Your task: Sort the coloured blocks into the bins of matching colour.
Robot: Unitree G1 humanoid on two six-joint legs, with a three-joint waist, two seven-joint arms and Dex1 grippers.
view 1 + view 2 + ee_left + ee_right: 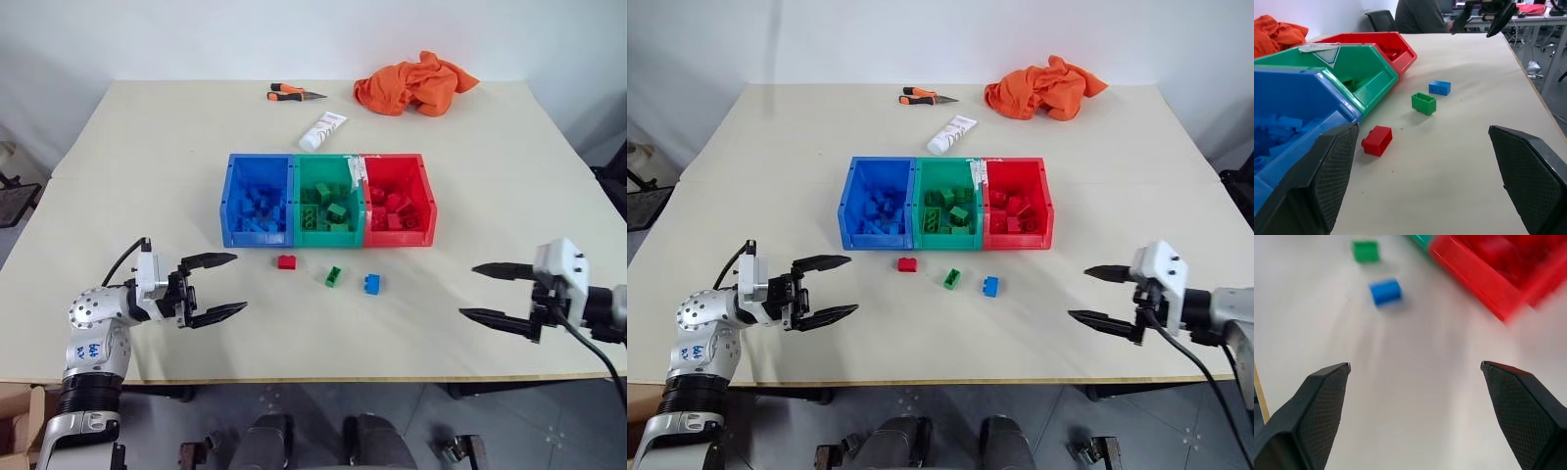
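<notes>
Three small studded plastic bricks, red (286, 261), green (333, 277), blue (371, 284), loose at frame centre below the joined blue-green-red plastic bins (294, 241). Left gripper (221, 286) lower left, right gripper (487, 292) lower right: jaws wide, empty. Risk: nudging neighbouring bricks through wide approach

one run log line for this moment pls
left gripper open, empty | right gripper open, empty | red block, green block, blue block loose on table before bins
</notes>
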